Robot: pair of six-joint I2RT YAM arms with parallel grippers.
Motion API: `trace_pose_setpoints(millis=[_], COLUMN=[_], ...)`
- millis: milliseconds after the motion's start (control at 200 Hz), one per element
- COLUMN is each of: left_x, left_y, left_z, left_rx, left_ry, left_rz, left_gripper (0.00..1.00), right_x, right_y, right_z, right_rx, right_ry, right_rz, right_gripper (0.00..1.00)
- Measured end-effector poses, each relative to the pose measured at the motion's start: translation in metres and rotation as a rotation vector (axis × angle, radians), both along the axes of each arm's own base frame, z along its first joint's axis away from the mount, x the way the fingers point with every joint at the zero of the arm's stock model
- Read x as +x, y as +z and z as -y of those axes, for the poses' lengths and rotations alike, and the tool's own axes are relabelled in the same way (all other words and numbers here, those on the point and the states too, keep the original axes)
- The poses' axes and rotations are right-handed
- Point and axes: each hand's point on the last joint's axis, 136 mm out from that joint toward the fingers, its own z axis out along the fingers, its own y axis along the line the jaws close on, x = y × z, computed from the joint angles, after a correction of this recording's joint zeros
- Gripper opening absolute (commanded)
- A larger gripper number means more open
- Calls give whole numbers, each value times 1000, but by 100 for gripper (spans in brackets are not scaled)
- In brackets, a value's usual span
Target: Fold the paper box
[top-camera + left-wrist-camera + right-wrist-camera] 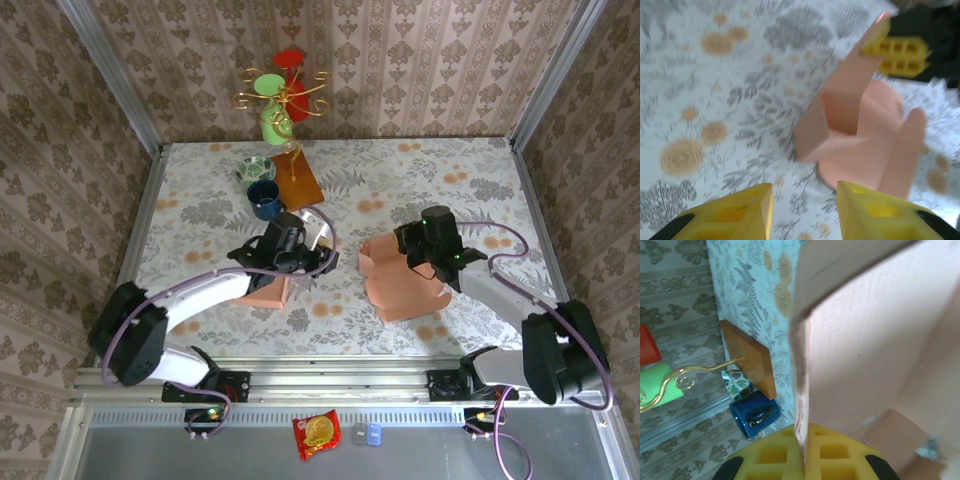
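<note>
The salmon paper box (405,290) sits half-folded on the flowered table (420,180), right of centre, with one flap standing up. My right gripper (412,250) is shut on the top edge of that flap; in the right wrist view the yellow pads (785,455) press the thin paper edge (802,390) between them. My left gripper (325,262) hovers to the box's left. In the left wrist view its yellow fingers (740,210) stand apart over bare table, short of the box (860,150). The right gripper (897,50) pinches the raised flap there.
A second salmon paper piece (265,290) lies under the left arm. At the back left stand a gold mug tree (280,95) on a wooden base (298,180), a blue mug (264,200) and a patterned bowl (254,168). A snack packet (316,433) lies beyond the near rail.
</note>
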Motion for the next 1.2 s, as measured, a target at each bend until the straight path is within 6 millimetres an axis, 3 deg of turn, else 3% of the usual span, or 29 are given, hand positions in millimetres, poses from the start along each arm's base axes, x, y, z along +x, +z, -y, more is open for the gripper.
trace_pose_setpoints(millis=[115, 335, 685, 1005, 1200], left_x=[6, 28, 30, 17, 20], left_y=[-29, -64, -42, -41, -44], left_z=[4, 15, 52, 75, 82], left_rx=[37, 47, -67, -81, -63], left_ry=[3, 15, -72, -134, -135], left_rz=[-38, -61, -4, -2, 5], left_gripper=[38, 39, 39, 38, 35], right_x=[18, 26, 24, 22, 14], right_y=[5, -16, -14, -8, -9], right_z=[-4, 2, 2, 2, 4], right_rx=[20, 62, 89, 95, 99], right_ry=[12, 14, 33, 36, 36], right_rz=[106, 191, 238, 255, 271], right_gripper=[0, 0, 0, 0, 0])
